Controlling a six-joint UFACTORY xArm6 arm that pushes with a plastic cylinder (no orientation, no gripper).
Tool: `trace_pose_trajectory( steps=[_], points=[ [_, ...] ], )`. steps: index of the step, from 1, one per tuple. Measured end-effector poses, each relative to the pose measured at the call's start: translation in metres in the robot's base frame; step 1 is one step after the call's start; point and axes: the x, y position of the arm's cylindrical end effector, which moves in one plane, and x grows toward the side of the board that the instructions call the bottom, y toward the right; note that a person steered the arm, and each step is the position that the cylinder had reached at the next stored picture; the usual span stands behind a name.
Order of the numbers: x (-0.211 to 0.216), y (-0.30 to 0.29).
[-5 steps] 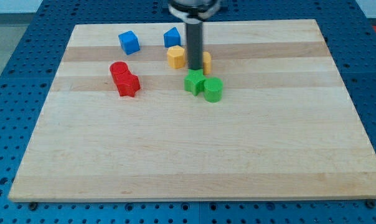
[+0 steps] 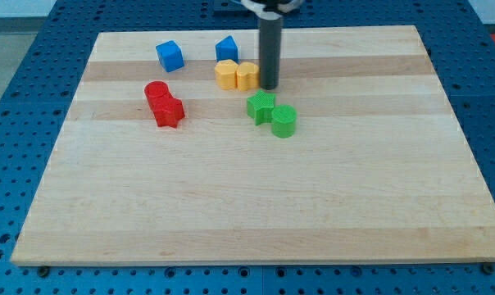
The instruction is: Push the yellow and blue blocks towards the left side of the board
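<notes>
Two yellow blocks sit side by side near the view's top middle: a yellow block (image 2: 226,74) on the left and a second yellow block (image 2: 247,75) touching its right side. A blue cube (image 2: 170,56) lies at the upper left. Another blue block (image 2: 226,48) lies just above the yellow pair. My tip (image 2: 269,86) stands directly at the right side of the right yellow block, touching or nearly touching it, above the green blocks.
A green star-shaped block (image 2: 261,107) and a green cylinder (image 2: 283,121) lie just below my tip. Two red blocks (image 2: 163,102) sit together at the left. The wooden board (image 2: 247,205) rests on a blue pegboard table.
My tip moved from between the yellow blocks round to the right one's right side. That yellow block now sits against the left one. The green blocks shifted slightly right and down.
</notes>
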Motion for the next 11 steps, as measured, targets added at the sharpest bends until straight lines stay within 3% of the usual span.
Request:
trace_pose_trajectory(
  steps=[1,2,3,5,8,9,10,11],
  points=[
    [0.0,0.001],
    [-0.006,0.056],
    [-0.041,0.078],
    [-0.079,0.012],
    [-0.081,-0.119],
    [-0.081,-0.128],
    [-0.086,-0.065],
    [-0.088,0.039]
  ],
)
